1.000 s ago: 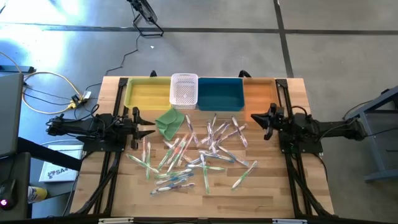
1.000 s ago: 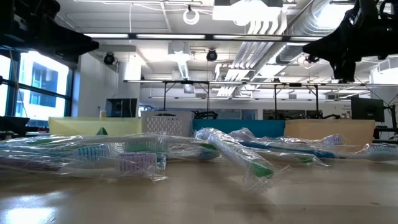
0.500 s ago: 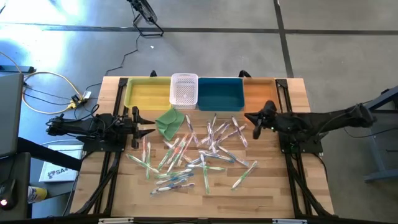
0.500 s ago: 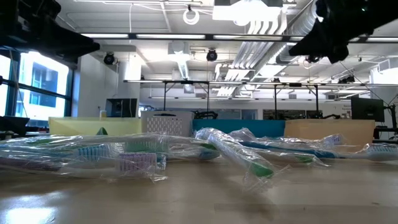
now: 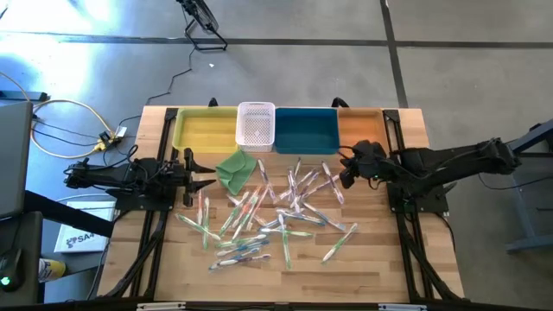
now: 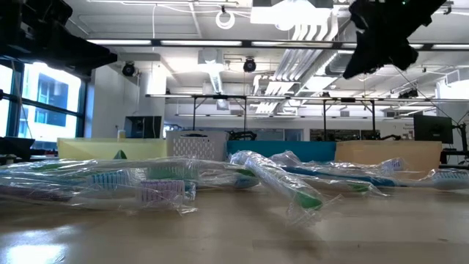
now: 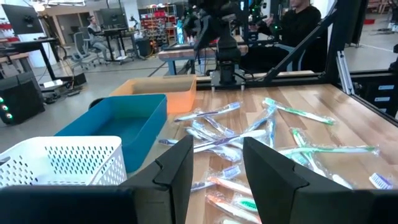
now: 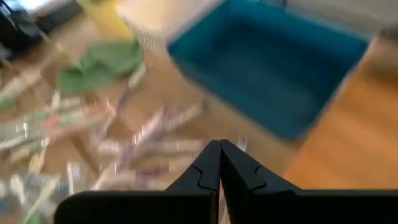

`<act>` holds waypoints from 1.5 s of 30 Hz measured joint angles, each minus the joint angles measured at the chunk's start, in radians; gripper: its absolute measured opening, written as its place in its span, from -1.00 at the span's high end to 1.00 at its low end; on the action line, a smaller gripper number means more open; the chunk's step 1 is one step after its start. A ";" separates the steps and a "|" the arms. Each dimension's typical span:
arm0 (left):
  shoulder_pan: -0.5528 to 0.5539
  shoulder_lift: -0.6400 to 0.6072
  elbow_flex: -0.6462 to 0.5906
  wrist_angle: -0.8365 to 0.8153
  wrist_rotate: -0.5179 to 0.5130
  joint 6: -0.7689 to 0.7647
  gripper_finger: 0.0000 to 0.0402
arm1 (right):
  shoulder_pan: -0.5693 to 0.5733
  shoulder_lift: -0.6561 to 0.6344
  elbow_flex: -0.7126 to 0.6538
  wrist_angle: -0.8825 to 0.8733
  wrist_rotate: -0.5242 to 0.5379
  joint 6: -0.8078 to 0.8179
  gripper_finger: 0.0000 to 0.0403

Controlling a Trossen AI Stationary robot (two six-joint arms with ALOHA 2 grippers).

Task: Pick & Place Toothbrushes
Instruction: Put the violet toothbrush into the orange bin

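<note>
Right gripper (image 5: 347, 173) clenched, empty, nearer the toothbrushes (image 5: 275, 211): closest wrapped ones lie just ahead and below its tips, long axes slanting across its approach. Left gripper (image 5: 195, 169) parted, idle at the pile's opposite edge.

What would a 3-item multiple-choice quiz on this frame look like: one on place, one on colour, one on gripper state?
1. Where does the green cloth lie?
A. in the blue bin
B. on the table, in front of the white basket
C. under the right arm

2. What colour is the bin right of the white basket?
A. blue
B. red
C. black

3. How are the right gripper's fingers?
A. wide open
B. shut on a toothbrush
C. shut, holding nothing

Answers:
1 B: the green cloth lies on the table just in front of the white basket.
2 A: the blue bin sits beside the basket.
3 C: the right gripper hangs over the edge of the toothbrushes, and its wrist view shows the fingers pressed together with nothing between them.
</note>
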 joint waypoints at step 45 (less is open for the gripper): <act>0.000 0.000 0.000 -0.003 -0.003 0.031 0.32 | -0.041 0.303 0.000 -0.077 -0.365 0.125 -0.04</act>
